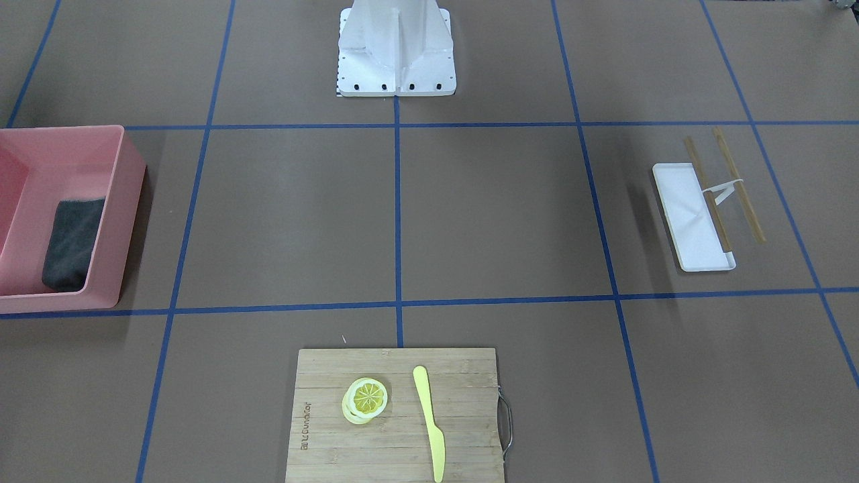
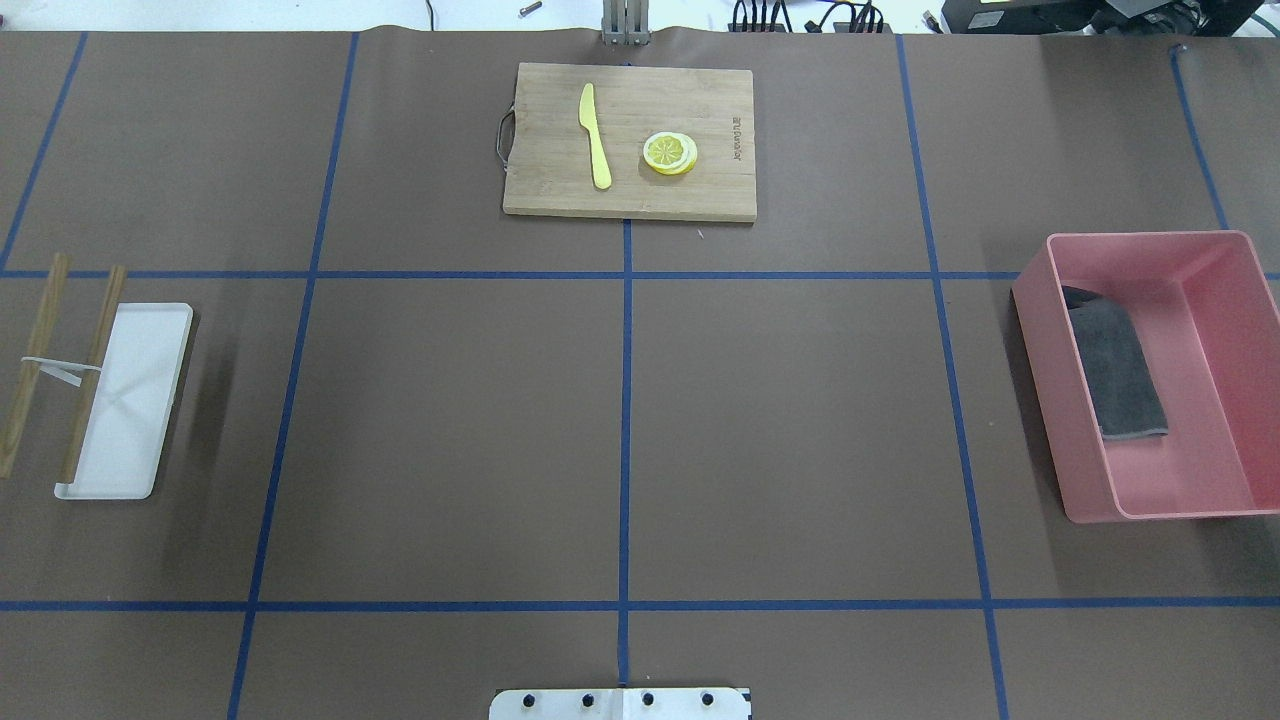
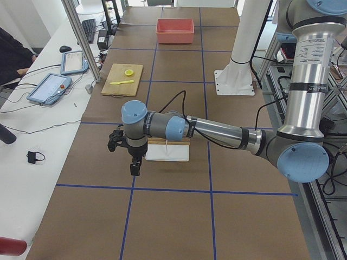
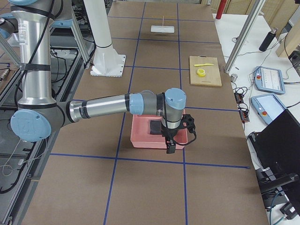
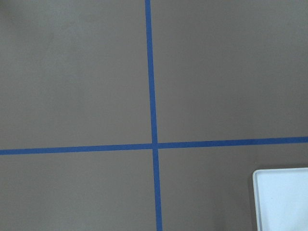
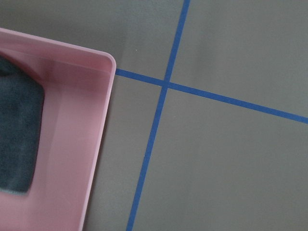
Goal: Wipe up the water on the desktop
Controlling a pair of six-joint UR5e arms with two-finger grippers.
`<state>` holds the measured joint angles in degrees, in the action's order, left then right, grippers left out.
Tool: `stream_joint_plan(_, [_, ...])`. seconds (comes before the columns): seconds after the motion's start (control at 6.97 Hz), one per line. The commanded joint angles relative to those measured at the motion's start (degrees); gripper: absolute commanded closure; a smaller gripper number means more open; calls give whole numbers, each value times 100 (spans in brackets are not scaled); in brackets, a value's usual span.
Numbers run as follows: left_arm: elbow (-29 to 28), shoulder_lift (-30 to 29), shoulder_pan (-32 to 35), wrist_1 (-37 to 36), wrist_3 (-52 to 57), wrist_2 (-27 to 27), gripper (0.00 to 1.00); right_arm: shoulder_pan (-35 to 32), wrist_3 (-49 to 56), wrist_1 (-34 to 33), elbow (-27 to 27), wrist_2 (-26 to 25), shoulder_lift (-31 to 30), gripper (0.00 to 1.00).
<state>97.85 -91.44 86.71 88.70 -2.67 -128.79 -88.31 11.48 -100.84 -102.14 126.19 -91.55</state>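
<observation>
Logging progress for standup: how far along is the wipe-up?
Done: nothing. The grey cloth lies in the pink bin. In hand: nothing; the right gripper hangs near the bin, the left gripper near the white tray. Remaining: grab cloth, wipe the desktop; no water visible.

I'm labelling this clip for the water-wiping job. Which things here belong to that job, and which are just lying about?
For the job: desktop; grey cloth, probably the wiper; pink bin holding it. No water is plainly visible.

Just lying about: cutting board; yellow knife and lemon slices on it; white tray; wooden sticks at its edge.
</observation>
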Motion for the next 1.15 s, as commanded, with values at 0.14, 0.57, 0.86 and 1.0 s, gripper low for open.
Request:
stream_joint_plan(0.14, [-72, 478, 486, 7, 583, -234, 2, -89, -382, 3, 177, -165, 190, 0])
stream_joint_plan(0.57, [-143, 549, 505, 59, 574, -243, 2, -273, -410, 328, 790, 709, 251, 0])
stream_joint_plan(0.86, [-335, 540, 496, 85, 583, -243, 2, -344, -401, 302, 854, 995, 199, 0])
stream_joint_plan(1.0, [-336, 531, 496, 86, 583, -252, 2, -484, -435, 267, 810, 952, 216, 0])
